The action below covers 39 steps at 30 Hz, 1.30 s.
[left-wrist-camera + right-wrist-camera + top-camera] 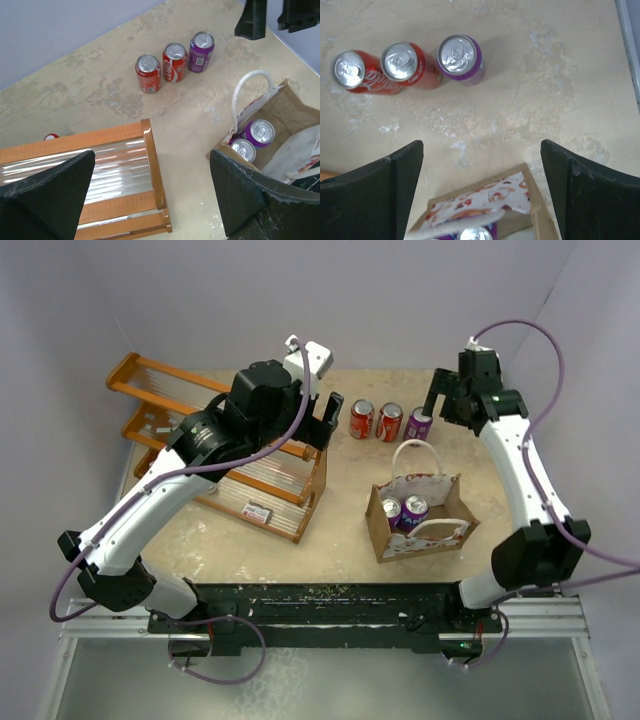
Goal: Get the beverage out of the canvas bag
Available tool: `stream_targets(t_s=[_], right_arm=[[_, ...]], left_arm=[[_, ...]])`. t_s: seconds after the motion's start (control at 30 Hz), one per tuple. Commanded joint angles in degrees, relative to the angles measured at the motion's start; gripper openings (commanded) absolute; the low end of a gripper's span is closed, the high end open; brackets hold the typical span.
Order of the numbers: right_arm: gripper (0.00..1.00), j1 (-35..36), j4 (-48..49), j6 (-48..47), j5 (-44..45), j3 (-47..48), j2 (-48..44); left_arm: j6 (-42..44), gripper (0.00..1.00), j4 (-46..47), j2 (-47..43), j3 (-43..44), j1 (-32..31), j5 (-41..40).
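Observation:
The canvas bag (378,532) stands open at the table's centre right, one white handle (414,446) upright. Two purple beverage cans (391,510) (414,507) stand inside it, also seen in the left wrist view (260,132) (243,149). In the right wrist view the bag's speckled panel (485,200) and one can top (475,234) show at the bottom edge. Behind the bag, two red cans (361,419) (389,422) and a purple can (419,423) stand in a row on the table. My right gripper (480,147) hangs open and empty above the table beside that purple can (460,57). My left gripper (152,155) is open and empty over the rack's end.
A wooden rack (250,470) with clear slats fills the left half of the table, its corner (150,160) under my left gripper. A small white and red card (258,510) lies on it. Grey walls close in the back and both sides.

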Motion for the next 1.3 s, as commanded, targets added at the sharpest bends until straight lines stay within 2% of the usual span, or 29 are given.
stream_targets(t_s=[0.0, 0.4, 0.53, 0.73, 0.8, 0.97, 1.1, 1.27], right_arm=[[1.0, 0.14, 0.02, 0.19, -1.14, -4.32, -8.01], [1.0, 0.15, -10.28, 4.73, -12.96, -10.95, -23.65], [1.0, 0.15, -12.82, 5.14, -17.03, -12.2, -26.9], [1.0, 1.4, -12.59, 9.82, -21.42, -19.47, -29.02], [1.0, 3.27, -12.27, 13.03, -20.03, -21.51, -29.05], [1.0, 10.82, -14.9, 20.75, -9.42, -24.62, -26.79], [1.0, 11.22, -16.25, 29.19, -3.76, -26.04, -24.13], [1.0, 11.23, -12.48, 39.13, -3.44, -30.52, -24.31]], left_arm=[[-4.52, 0.99, 1.61, -1.99, -1.06, -0.16, 4.46], [-13.19, 0.99, 1.92, -3.82, -3.24, -0.18, 13.6], [-13.98, 0.99, 2.43, -3.7, -3.2, -0.14, 14.99], [-13.86, 0.99, 2.3, -3.22, -2.18, -0.4, 15.42], [-13.39, 0.99, 1.89, -3.13, -1.72, -1.21, 14.98], [-11.41, 0.99, 0.59, -4.28, -1.97, -2.74, 12.78], [-9.61, 0.99, 0.17, -4.65, -1.91, -5.35, 10.5], [-7.22, 0.99, 0.48, -4.58, -1.83, -8.29, 8.03]])
